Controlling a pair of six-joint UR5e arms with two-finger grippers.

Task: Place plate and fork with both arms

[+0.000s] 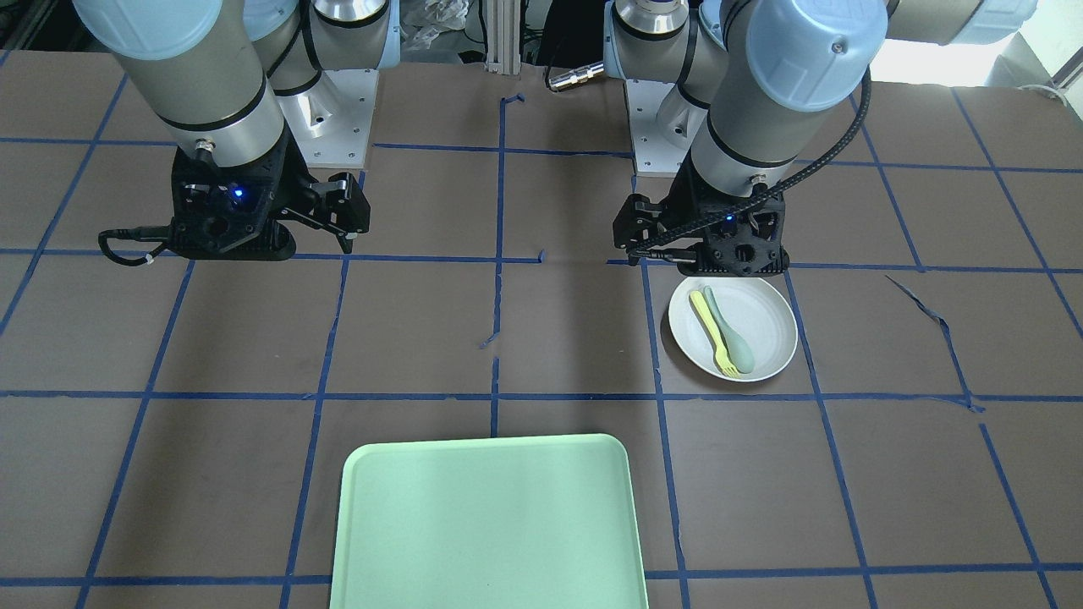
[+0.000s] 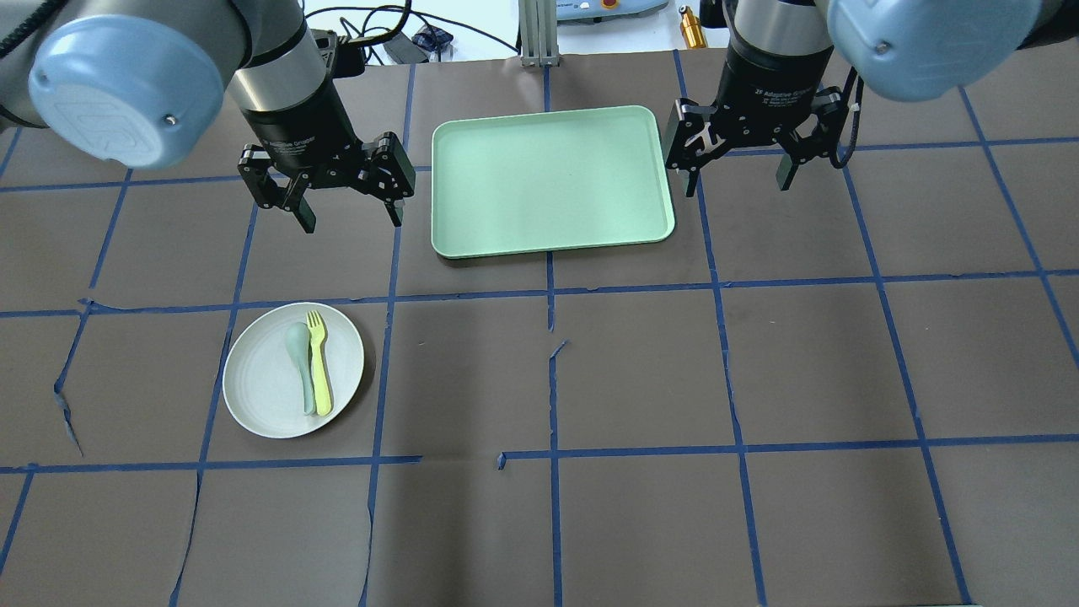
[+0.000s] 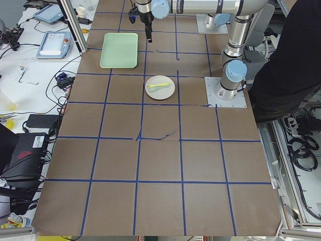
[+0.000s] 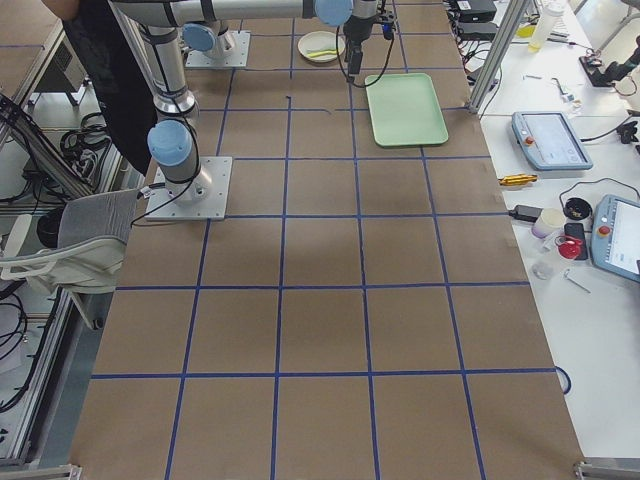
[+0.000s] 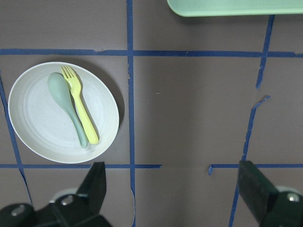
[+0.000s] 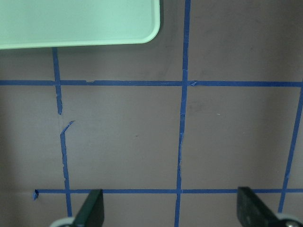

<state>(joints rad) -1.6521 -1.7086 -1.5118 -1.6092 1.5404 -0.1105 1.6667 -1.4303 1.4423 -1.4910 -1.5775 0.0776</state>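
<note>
My left gripper (image 2: 350,215) hangs in the air over the table (image 2: 674,379). Its two jaws are spread wide and there is nothing between them. My right gripper (image 2: 738,181) hangs in the air too, and its jaws are also spread wide with nothing in them.

The plate (image 2: 253,388) sits flat on the brown table on my left side, closer to me than my left gripper is. My left gripper is not touching it. In my left wrist view the plate shows in the left part, just above my left finger.

The fork (image 2: 319,371) lies on the plate. Its pointy end faces away from me. A grey-green spoon (image 2: 302,362) lies right beside it on the plate, and the two handles touch. The fork is on the side closer to the middle of the table.

The green tray (image 2: 552,177) lies flat at the far side of the table, between my two grippers. Nothing is on it. Blue tape lines (image 2: 725,362) cross the table in squares
</note>
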